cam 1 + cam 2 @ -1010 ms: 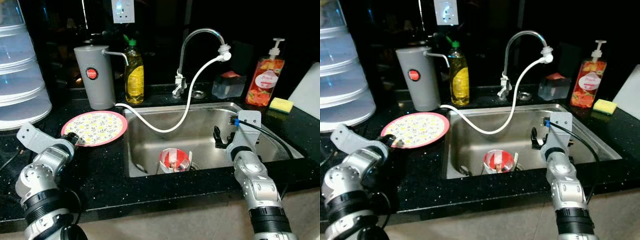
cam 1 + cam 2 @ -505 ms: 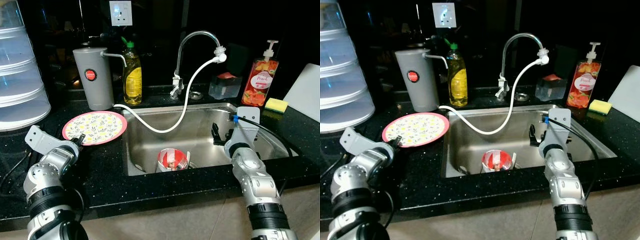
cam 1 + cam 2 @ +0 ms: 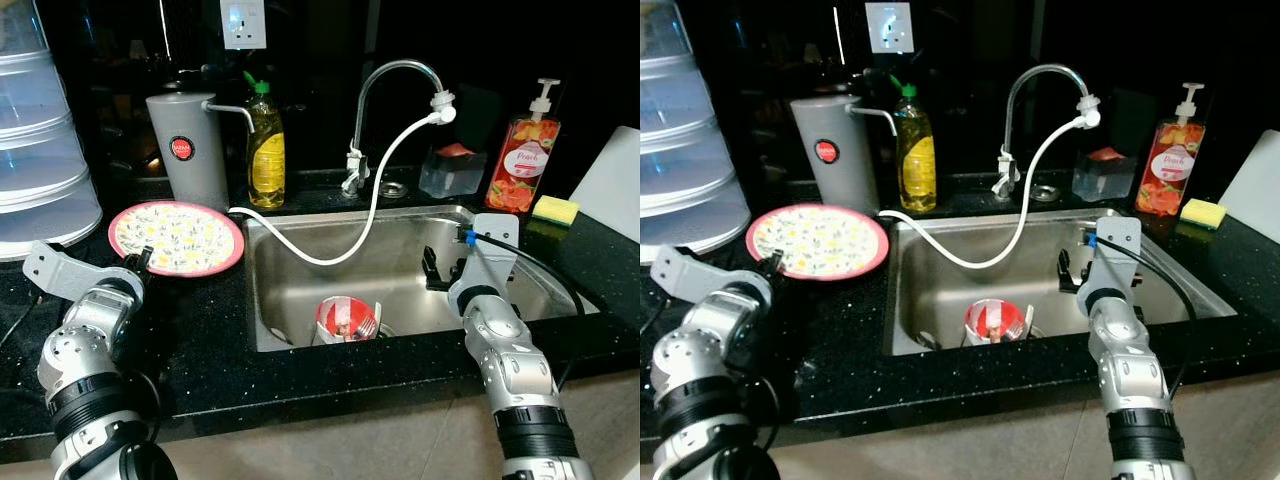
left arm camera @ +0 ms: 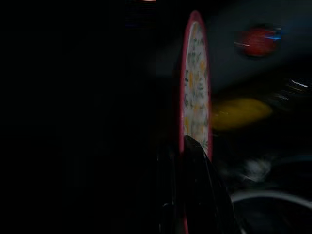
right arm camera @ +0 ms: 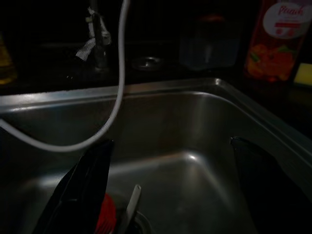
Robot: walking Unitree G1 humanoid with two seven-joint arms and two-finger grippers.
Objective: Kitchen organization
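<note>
Plate (image 3: 176,238) has lifted off the counter (image 3: 210,330) and shifted away from the sink (image 3: 500,262), pinched at its near rim by the left gripper (image 3: 137,264). Right gripper (image 3: 433,271) hangs spread wide over the sink, holding nothing, cup (image 3: 347,320) below it.

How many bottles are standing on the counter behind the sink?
2. A yellow dish soap bottle stands behind the sink's back left corner, beside the grey canister. An orange pump bottle stands at the back right, near the yellow sponge.
</note>
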